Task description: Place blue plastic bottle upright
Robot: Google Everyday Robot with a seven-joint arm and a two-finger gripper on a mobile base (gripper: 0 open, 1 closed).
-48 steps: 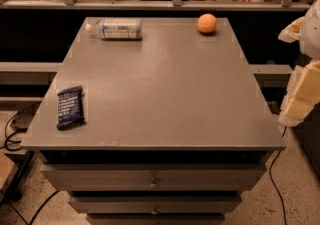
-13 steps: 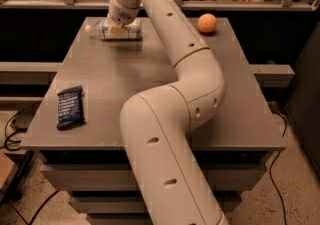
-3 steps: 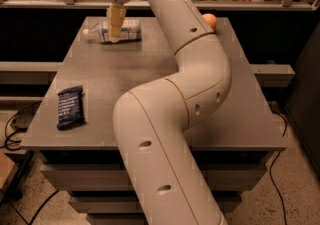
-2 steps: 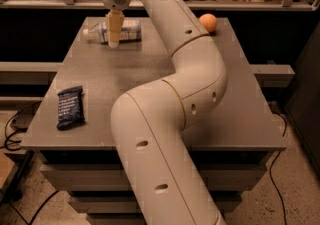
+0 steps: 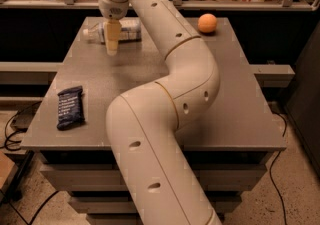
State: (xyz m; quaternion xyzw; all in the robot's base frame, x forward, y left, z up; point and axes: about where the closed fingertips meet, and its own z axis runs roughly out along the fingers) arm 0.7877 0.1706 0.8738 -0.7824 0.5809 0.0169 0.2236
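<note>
Gripper was seen pointed down at a slant over the far-left part of the table, w/ its tan tip hung just in front of the bottle from the camera's side. It was open, but whether it touched the bottle couldn't be told. Arm was seen rising from the bottom edge of the view, near centre. It was bent at an elbow approx. mid-table on the right, then stretched back & left toward the far edge, w/ the wrist turned down at the end. Bottle was found lying on its side, not upright, near the far-left corner, white cap toward the left, label band partly hidden behind the gripper. An orange ball was noted at the far right of the table, well apart from the bottle. A dark blue wrapper was seen flat near the front-left edge.
</note>
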